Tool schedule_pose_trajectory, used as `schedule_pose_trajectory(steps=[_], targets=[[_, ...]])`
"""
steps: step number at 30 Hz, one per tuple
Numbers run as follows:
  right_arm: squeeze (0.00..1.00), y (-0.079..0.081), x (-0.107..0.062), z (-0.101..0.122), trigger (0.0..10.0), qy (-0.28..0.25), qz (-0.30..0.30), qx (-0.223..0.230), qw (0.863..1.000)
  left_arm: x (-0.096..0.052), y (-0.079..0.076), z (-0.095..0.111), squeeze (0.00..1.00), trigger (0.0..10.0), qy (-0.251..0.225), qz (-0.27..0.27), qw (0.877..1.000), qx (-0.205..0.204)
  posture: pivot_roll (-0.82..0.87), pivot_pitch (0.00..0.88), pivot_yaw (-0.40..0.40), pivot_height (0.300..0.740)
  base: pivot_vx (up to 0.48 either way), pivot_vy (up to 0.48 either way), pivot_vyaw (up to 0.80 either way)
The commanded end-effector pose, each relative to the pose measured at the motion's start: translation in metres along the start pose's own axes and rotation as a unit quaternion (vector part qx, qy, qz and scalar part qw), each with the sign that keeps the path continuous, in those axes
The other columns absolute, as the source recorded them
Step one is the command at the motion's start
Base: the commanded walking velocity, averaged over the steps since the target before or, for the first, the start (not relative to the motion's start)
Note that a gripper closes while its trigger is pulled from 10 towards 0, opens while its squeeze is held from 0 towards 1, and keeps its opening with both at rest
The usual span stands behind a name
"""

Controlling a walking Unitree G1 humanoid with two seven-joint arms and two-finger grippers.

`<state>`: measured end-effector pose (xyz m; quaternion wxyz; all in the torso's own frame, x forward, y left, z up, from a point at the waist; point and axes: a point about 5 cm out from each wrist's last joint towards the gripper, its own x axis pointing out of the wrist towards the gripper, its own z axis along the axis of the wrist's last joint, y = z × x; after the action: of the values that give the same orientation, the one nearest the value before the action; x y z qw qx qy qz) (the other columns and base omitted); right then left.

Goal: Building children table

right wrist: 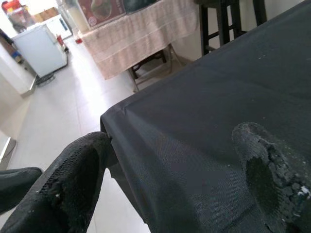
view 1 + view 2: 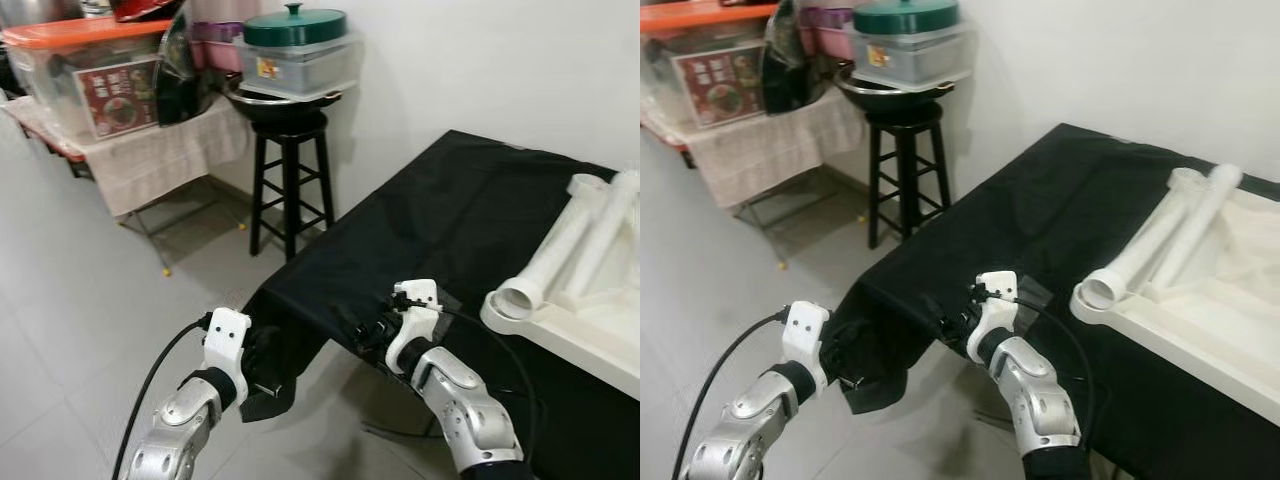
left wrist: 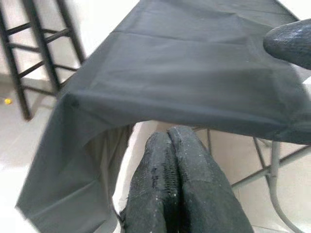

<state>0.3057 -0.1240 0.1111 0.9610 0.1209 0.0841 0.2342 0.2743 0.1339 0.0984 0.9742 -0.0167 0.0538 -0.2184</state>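
A white plastic children's table top (image 2: pixel 590 330) lies upside down on a table covered with a black cloth (image 2: pixel 450 220). Two white tube legs (image 2: pixel 555 255) rest across it. My right gripper (image 2: pixel 372 335) is open, its fingers (image 1: pixel 80 170) spread wide over the near corner edge of the cloth. My left gripper (image 2: pixel 265 352) is lower and to the left, beside the hanging corner of the cloth. Its fingers (image 3: pixel 167 160) are pressed together, and nothing shows between them.
A black stool (image 2: pixel 290 170) carrying a pan and a green-lidded container (image 2: pixel 295 50) stands by the white wall. Beside it is a low table draped in beige cloth (image 2: pixel 150 150) with an orange-lidded box (image 2: pixel 80 70). Metal table legs (image 3: pixel 272 165) show under the black cloth.
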Motion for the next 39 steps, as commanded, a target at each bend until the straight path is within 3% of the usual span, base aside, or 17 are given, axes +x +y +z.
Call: schedule_pose_trajectory(steps=[1, 34, 39], targets=[[0.0, 0.0004, 0.001, -0.0002, 10.0, -0.003, 0.002, 0.004, 1.0, -0.0008, 0.0016, -0.0029, 0.0, 10.0, 0.005, 0.001, 1.0, 0.004, -0.08, 0.0, -0.004, 0.74, 0.0, 0.0, -0.8], [0.0, -0.0001, 0.0021, 0.0015, 10.0, -0.006, 0.005, 0.014, 1.0, 0.0001, 0.0029, -0.0002, 0.0, 10.0, -0.003, 0.004, 1.0, 0.004, -0.08, 0.0, -0.003, 0.74, 0.0, 0.0, -0.8], [0.0, 0.0006, 0.0023, 0.0024, 10.0, -0.011, 0.01, 0.021, 1.0, 0.0027, 0.0096, 0.0053, 0.0, 10.0, -0.016, 0.02, 1.0, 0.002, -0.09, 0.0, 0.0, 0.74, 0.0, 0.0, -0.64]])
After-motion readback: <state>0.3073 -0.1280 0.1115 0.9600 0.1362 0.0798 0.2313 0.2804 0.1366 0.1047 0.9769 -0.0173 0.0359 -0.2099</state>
